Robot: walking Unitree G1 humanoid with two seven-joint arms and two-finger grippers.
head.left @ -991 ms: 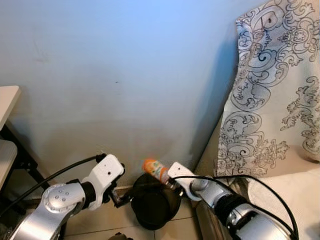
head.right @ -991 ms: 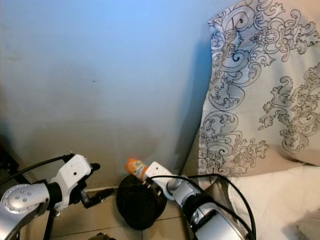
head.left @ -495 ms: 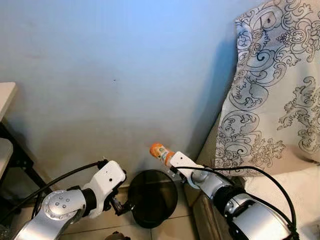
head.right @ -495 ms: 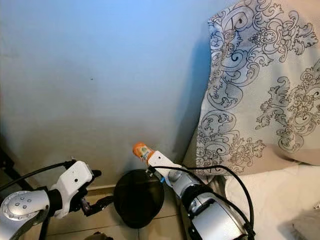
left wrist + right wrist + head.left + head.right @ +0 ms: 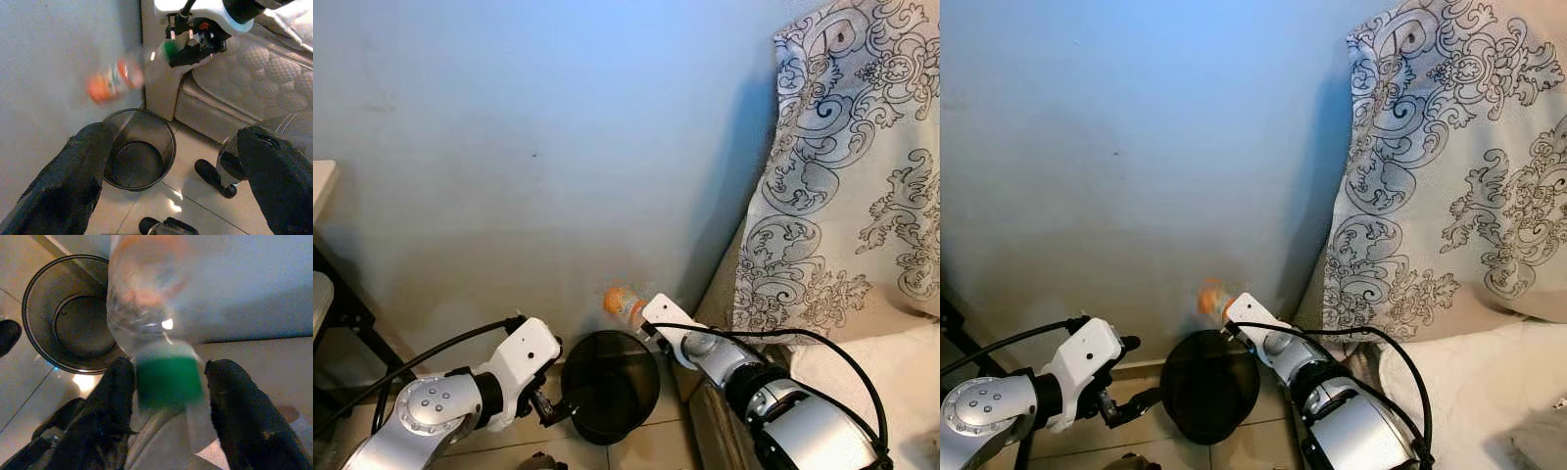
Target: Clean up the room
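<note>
A clear bottle (image 5: 620, 300) with an orange label and a green cap (image 5: 168, 382) is blurred in the air above the rim of a black mesh bin (image 5: 610, 387) that stands on the tiled floor against the wall. My right gripper (image 5: 642, 317) is just behind the bottle's cap, its fingers (image 5: 117, 401) standing open a little wider than the cap. In the left wrist view the bottle (image 5: 115, 78) streaks over the bin (image 5: 137, 156). My left gripper (image 5: 554, 412) is low beside the bin's left side, open and empty.
A blue wall rises right behind the bin. A bed with a white mattress (image 5: 891, 382) and a patterned pillow (image 5: 847, 176) fills the right. A table edge (image 5: 321, 181) and its dark leg stand at the far left. My foot (image 5: 210, 174) is near the bin.
The right gripper's fingers have parted and the bottle now blurs as it comes loose over the bin. The left arm has barely moved.
</note>
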